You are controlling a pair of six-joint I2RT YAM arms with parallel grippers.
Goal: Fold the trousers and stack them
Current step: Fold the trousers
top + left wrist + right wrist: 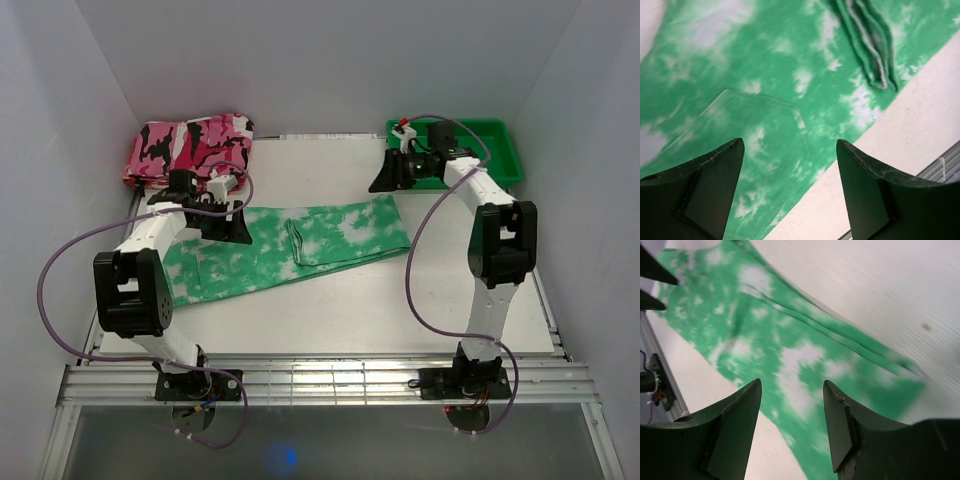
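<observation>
The trousers [330, 235], bright green with white blotches, lie flat as a long strip across the middle of the table, with a bunched ridge near their middle. My left gripper [228, 226] hovers open over their left part; in the left wrist view [790, 145] the cloth [770, 75] lies under and between the open fingers, near its front edge. My right gripper [386, 176] is open and empty above the right end; in the right wrist view [791, 385] the cloth [765, 340] lies below the fingers. Neither gripper holds anything.
A folded pink, black and white camouflage cloth [190, 145] lies at the back left. A green plastic tray [495, 150] stands at the back right behind the right arm. White walls enclose the table; a metal rail [330, 380] runs along its near edge.
</observation>
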